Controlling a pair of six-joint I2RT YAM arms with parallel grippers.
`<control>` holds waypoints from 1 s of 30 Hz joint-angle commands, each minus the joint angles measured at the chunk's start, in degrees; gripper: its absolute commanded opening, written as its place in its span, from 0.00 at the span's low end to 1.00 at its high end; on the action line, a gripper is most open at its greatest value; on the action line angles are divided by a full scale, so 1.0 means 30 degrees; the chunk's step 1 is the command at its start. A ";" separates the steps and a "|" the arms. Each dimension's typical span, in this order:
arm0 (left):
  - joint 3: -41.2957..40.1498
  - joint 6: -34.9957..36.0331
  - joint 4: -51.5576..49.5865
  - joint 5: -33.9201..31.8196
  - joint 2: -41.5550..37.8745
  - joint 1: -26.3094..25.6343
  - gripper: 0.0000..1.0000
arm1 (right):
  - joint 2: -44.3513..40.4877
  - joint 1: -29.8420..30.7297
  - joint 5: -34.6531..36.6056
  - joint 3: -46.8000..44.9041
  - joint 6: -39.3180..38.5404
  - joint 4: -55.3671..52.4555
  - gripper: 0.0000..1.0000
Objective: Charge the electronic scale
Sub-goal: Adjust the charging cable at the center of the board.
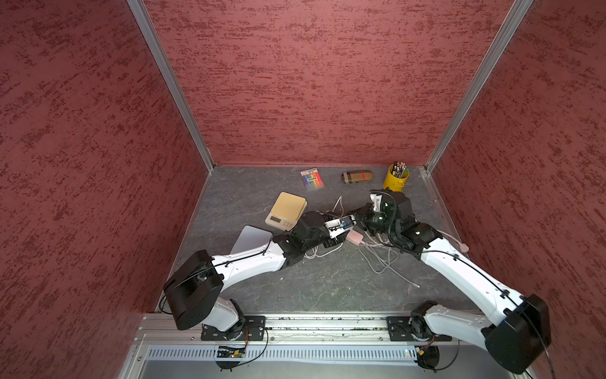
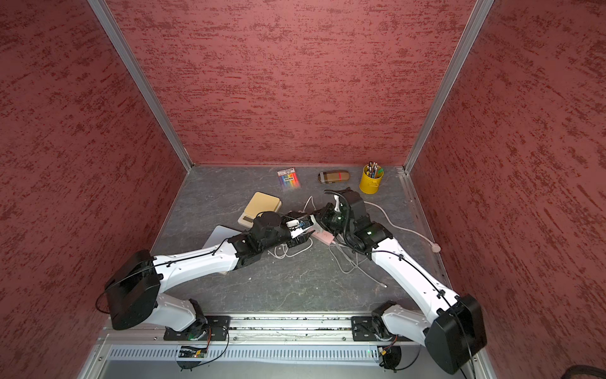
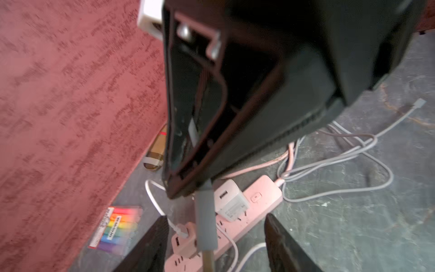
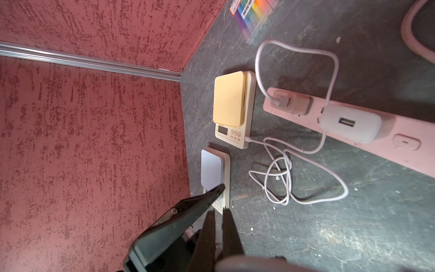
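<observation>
A beige electronic scale (image 1: 288, 208) (image 4: 231, 101) lies left of centre. A white cable (image 4: 275, 164) runs from its side to an adapter (image 4: 289, 103) on the pink power strip (image 1: 355, 237) (image 3: 263, 190). A second scale with a pale top (image 4: 211, 169) lies beneath my left arm. Both grippers meet above the strip. My right gripper (image 4: 219, 212) is shut on a grey cable plug (image 3: 206, 221). The plug hangs between the spread fingers (image 3: 153, 245) of my open left gripper (image 3: 216, 245), touching neither. A white charger (image 3: 231, 200) shows a free port.
Loose grey cable (image 1: 380, 262) is tangled on the floor right of the strip. A marker pack (image 1: 312, 178), a brown case (image 1: 357, 176) and a yellow pencil cup (image 1: 396, 178) line the back wall. Red walls close in three sides.
</observation>
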 commanded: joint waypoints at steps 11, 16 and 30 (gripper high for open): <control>0.0959 -1.5082 0.3609 1.7996 0.1343 0.5905 0.55 | 0.1198 -0.0400 -0.1539 0.1906 -0.8638 0.0664 0.00; 0.1405 -1.5943 0.5140 1.8882 0.2476 0.6014 0.48 | 0.1103 -0.0466 -0.1963 0.1661 -0.8519 0.0906 0.00; 0.2500 -1.5048 0.3588 1.8814 0.3345 0.5696 0.22 | 0.0679 -0.0649 -0.2978 0.0721 -0.7073 0.2261 0.00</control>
